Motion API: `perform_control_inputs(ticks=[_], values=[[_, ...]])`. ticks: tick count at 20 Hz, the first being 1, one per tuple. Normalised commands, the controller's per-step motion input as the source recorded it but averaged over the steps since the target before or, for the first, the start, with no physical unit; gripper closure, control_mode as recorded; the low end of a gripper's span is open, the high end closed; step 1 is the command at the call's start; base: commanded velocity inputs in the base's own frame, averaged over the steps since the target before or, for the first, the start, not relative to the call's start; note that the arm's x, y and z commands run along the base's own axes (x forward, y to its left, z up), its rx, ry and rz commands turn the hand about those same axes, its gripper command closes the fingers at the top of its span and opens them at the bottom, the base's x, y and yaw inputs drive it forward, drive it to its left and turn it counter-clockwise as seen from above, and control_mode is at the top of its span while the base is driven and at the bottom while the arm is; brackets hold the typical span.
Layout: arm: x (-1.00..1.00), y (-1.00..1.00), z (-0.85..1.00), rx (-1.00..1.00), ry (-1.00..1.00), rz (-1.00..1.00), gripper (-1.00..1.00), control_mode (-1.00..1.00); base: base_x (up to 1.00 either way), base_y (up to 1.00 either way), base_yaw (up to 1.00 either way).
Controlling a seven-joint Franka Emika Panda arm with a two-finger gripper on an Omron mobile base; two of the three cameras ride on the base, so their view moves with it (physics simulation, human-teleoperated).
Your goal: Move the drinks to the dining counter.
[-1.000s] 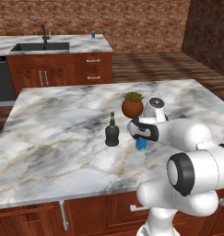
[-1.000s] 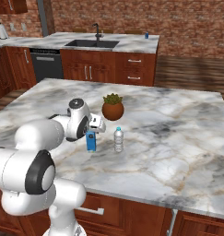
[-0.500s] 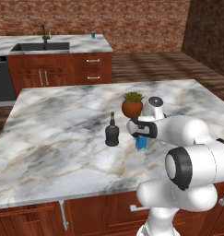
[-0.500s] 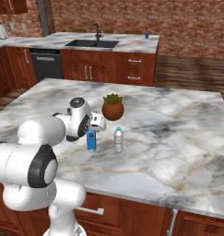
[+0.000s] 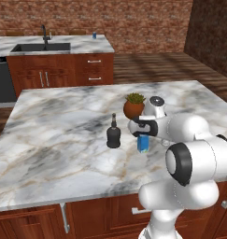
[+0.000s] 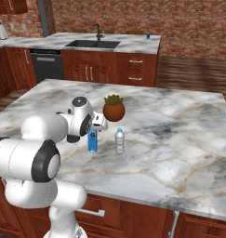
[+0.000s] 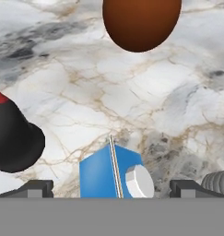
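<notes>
Marble island [image 5: 63, 140]; gripper [image 7: 111, 188] spread over blue carton [image 7: 111, 173].

A round terracotta pot with a green plant [image 5: 133, 107] stands upright on a grey-white veined marble island top [image 5: 59, 140] set on a reddish-brown wood base. Past the island, reddish-brown wood cabinets with silver handles [image 5: 68, 74] line the far side, with a black dishwasher front [image 6: 48, 69] beside them. A red brick wall [image 5: 119, 21] rises behind, above a dark wooden plank floor [image 5: 152, 67].
</notes>
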Motion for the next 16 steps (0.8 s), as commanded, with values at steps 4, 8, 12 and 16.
perform_control_inputs(ticks=[4,8,12,16], values=[[-0.21,0.0,-0.4,0.0,0.03,0.0,-1.0,-1.0,0.0,0.0,0.0],[-0.39,0.0,-0.45,0.0,0.07,0.0,1.0,-1.0,0.0,0.0,0.0],[-0.44,0.0,-0.46,0.0,0.08,0.0,1.0,-1.0,0.0,0.0,0.0],[-0.29,0.0,-0.43,0.0,0.08,0.0,1.0,-1.0,0.0,0.0,0.0]])
